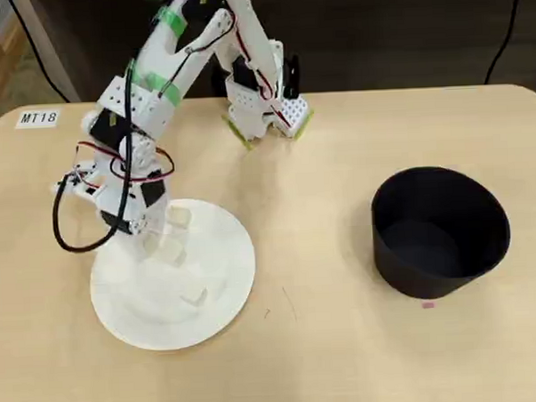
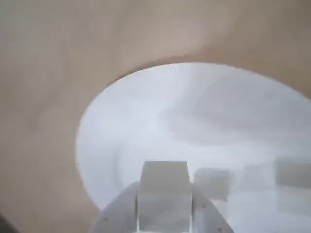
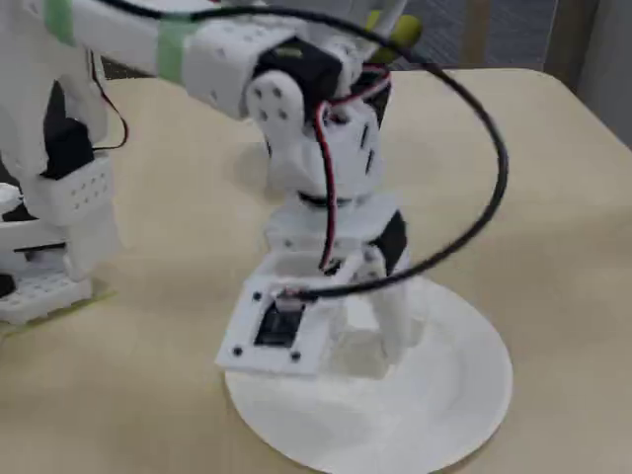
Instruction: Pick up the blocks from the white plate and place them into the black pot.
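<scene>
First block gripped, none in the pot yet
The block [image 2: 163, 194] sits clamped between my gripper's [image 2: 164, 206] jaws above the white plate [image 1: 231, 283], other blocks [image 1: 194, 298] lie on the plate beside it, and the black pot [image 1: 440, 233], well apart from the plate, looks empty

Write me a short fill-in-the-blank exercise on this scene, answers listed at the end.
1. The hand is over the white ____.
2. A cream block sits between the hand's two ____.
3. In the overhead view, the black pot stands to the ____ of the white plate.
4. The black pot holds ____ blocks.

Answers: plate; fingers; right; no
</scene>
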Action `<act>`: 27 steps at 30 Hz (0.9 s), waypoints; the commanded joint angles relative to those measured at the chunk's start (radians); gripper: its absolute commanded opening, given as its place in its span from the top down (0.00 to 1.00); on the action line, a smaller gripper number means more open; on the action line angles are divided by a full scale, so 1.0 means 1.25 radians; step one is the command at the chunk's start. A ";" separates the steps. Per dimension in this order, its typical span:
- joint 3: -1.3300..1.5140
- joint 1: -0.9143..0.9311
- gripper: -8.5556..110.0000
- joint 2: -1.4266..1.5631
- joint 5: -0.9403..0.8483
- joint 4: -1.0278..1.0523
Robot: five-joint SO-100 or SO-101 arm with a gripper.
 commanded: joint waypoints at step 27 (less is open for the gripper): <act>0.331 -0.898 0.95 0.407 0.129 -0.460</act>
